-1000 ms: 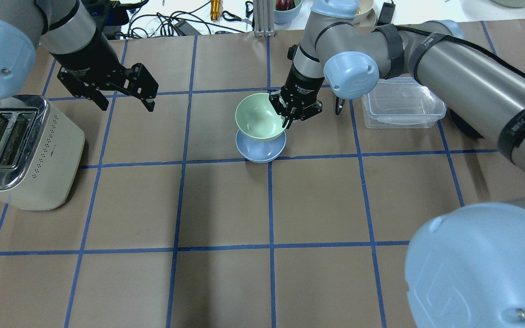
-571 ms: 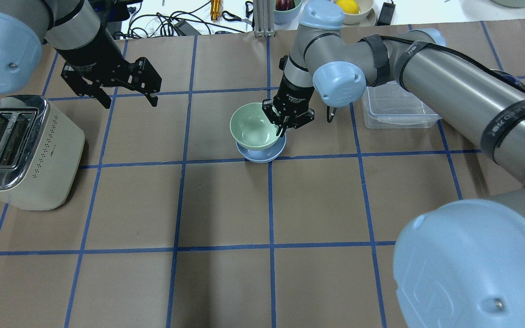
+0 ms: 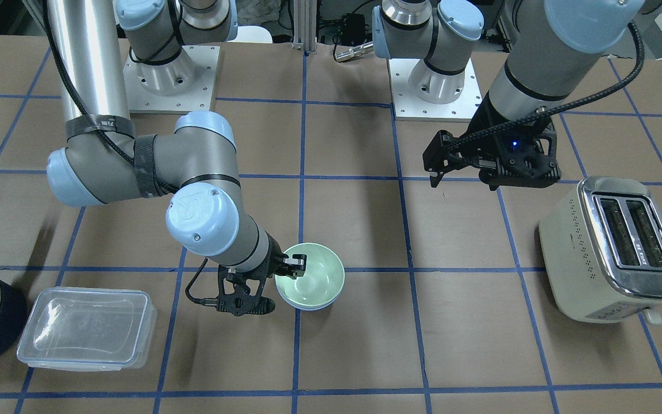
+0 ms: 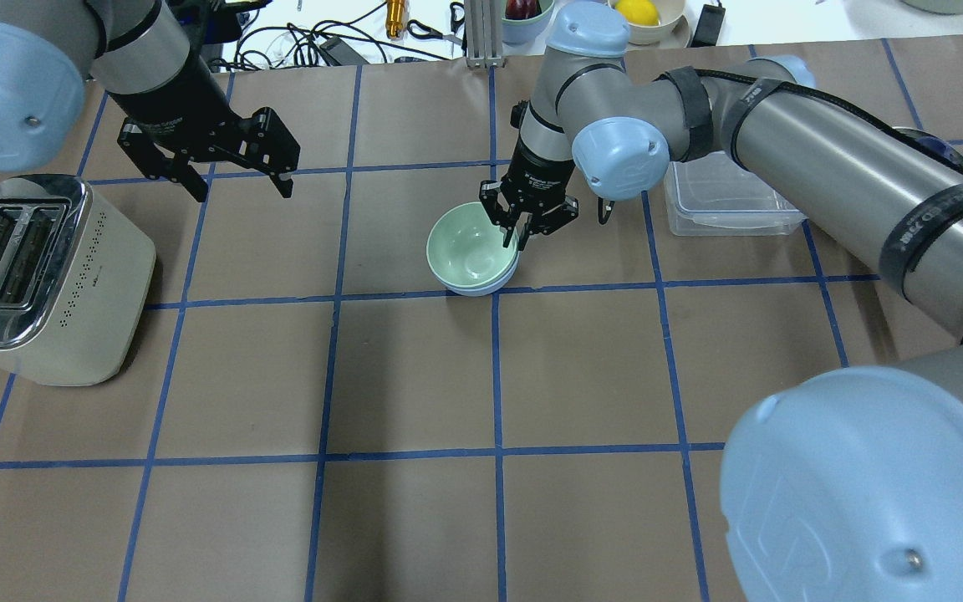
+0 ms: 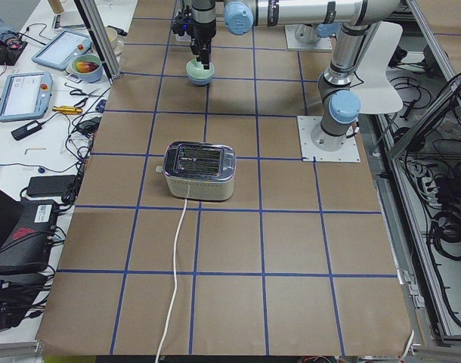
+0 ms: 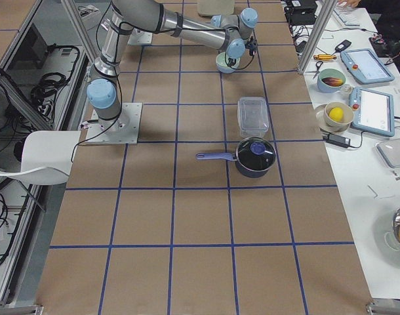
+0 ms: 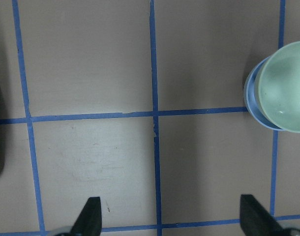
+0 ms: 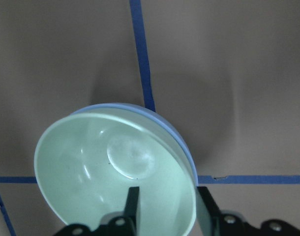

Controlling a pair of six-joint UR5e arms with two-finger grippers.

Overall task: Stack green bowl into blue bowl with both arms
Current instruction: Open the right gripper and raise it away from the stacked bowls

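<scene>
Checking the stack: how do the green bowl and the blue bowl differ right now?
The green bowl is mint and nests on top; the blue bowl is pale blue, underneath, showing only a rim sliver. The right gripper straddles the green bowl's rim with its jaws, not the blue bowl's. Both are small, round and plain.

Two grippers were in view: one left gripper and one right gripper. Two bowls sat at the right gripper's fingertips, one green bowl nested in one blue bowl. One toaster stood just beside the left gripper. One clear container lay near the right gripper, with one saucepan farther out. Beyond both grippers, off the mat, were two more bowls, a grey bowl and a cream bowl, and two tablets, a near tablet and a far tablet.
</scene>
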